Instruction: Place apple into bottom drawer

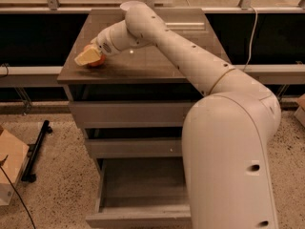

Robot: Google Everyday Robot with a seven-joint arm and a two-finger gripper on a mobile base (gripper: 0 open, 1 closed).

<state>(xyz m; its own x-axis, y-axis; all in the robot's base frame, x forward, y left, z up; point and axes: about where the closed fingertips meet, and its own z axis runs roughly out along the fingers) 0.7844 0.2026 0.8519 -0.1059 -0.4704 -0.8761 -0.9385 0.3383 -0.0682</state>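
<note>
The apple (97, 63) lies on the left part of the cabinet top (157, 63); only a red sliver of it shows under my gripper. My gripper (87, 57) reaches across from the right and sits over and against the apple, covering most of it. The bottom drawer (138, 217) is pulled open below, a wide shallow tray with nothing visible inside. My arm covers its right part.
A white bowl (129, 5) stands at the back of the cabinet top, partly behind my arm. The two upper drawers (128, 113) are shut. A cardboard box (9, 168) and a black stand (35, 151) lie on the floor to the left.
</note>
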